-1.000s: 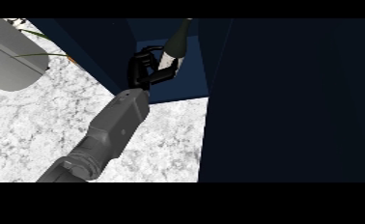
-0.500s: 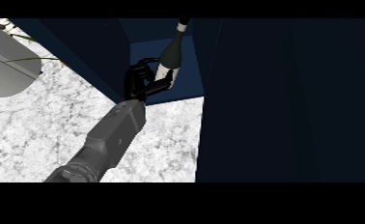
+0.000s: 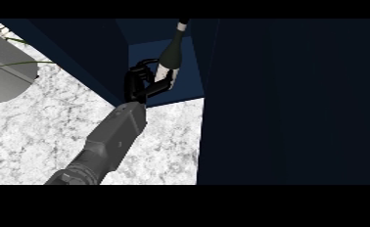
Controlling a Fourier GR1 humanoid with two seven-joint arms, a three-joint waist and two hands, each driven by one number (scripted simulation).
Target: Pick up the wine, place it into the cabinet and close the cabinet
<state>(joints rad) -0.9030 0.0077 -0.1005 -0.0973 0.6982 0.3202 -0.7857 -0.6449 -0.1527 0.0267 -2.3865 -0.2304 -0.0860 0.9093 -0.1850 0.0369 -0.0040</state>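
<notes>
The wine bottle [image 3: 171, 55] is dark with a pale label and a white-banded top. It stands tilted inside the open navy cabinet [image 3: 186, 84], neck leaning up and to the right. My left hand [image 3: 137, 85] is shut on the bottle's lower part, fingers curled round it at the cabinet's opening. The grey forearm comes in from the lower left over the counter. The bottle's base is hidden behind the hand, so I cannot tell whether it touches the cabinet's floor. My right hand does not show.
The cabinet's dark open door [image 3: 282, 103] fills the right half of the view and hides what lies behind it. A grey pot [image 3: 11, 74] with thin green stems sits at the far left on the speckled white counter [image 3: 51, 128].
The hand and bottle have shifted slightly down and left in the view, and the bottle stands a little more upright. The grey pot now sits a little nearer the left edge of the view.
</notes>
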